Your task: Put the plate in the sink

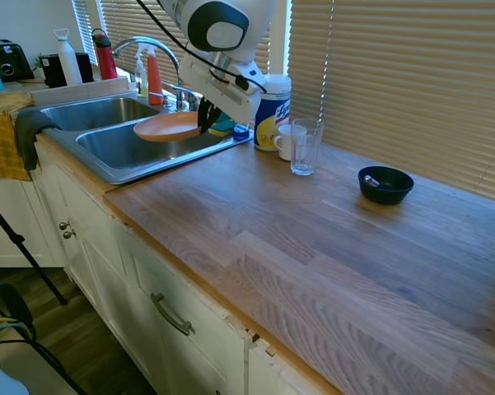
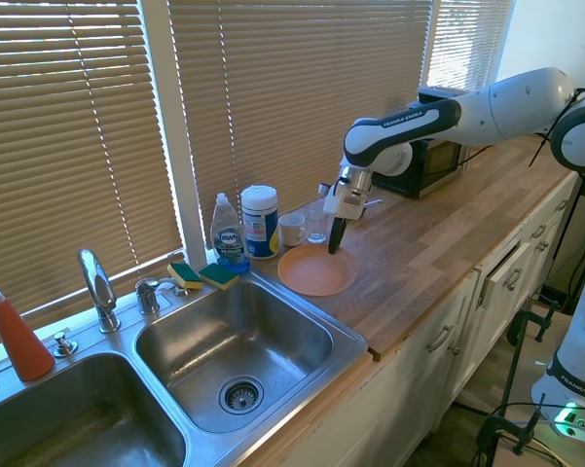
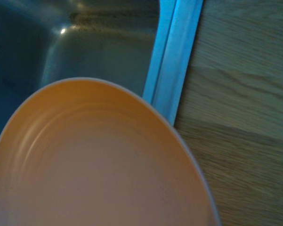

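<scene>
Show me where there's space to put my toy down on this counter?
The wooden counter is bare in front of the dark blue bowl, out to the near edge. It's crowded by the window: glass, mug, wipes tub, plus the gripper holding the plate over the sink.

The arm (image 2: 467,112) is glossy white with rounded, tube-like segments and dark grey bands at the joints; one black band near the picture's centre carries small white lettering. In the first exterior view a round grey cap with a pale oval centre marks a joint at top centre. Black cables run along it. The gripper (image 2: 335,242) has dark fingers under a white housing
</scene>
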### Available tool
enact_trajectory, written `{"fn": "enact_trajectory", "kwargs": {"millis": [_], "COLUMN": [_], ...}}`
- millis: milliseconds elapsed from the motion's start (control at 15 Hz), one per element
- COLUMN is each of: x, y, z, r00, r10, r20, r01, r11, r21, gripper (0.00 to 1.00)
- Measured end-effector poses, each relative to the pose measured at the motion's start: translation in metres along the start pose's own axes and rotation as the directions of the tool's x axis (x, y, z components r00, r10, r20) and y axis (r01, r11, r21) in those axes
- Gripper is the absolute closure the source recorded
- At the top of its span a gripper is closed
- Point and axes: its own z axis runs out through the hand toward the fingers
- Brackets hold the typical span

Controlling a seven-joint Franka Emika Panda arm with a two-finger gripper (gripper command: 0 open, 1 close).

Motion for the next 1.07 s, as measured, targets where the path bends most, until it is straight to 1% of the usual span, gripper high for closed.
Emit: {"fn": "enact_trajectory", "kwargs": {"millis": [133,333,533,667,867,1067], "x": [-0.01,-0.03,-0.041,-0.049,-0.056,-0.043], "y": [-0.03,-0.095,-0.15,-0.181,-0.21,-0.214], "z": [0.012,0.041,0.078,0.109,0.162,0.203], "r00": [0.999,0.993,0.981,0.971,0.963,0.967], "r10": [-0.043,-0.118,-0.192,-0.234,-0.266,-0.255], "r20": [-0.004,-0.024,-0.042,-0.048,-0.03,0.003], "r01": [0.043,0.116,0.186,0.223,0.25,0.242], "r11": [0.999,0.991,0.975,0.96,0.935,0.914], "r21": [-0.019,-0.069,-0.119,-0.168,-0.252,-0.326], "gripper": [1.0,1.0,1.0,1.0,1.0,1.0]}}
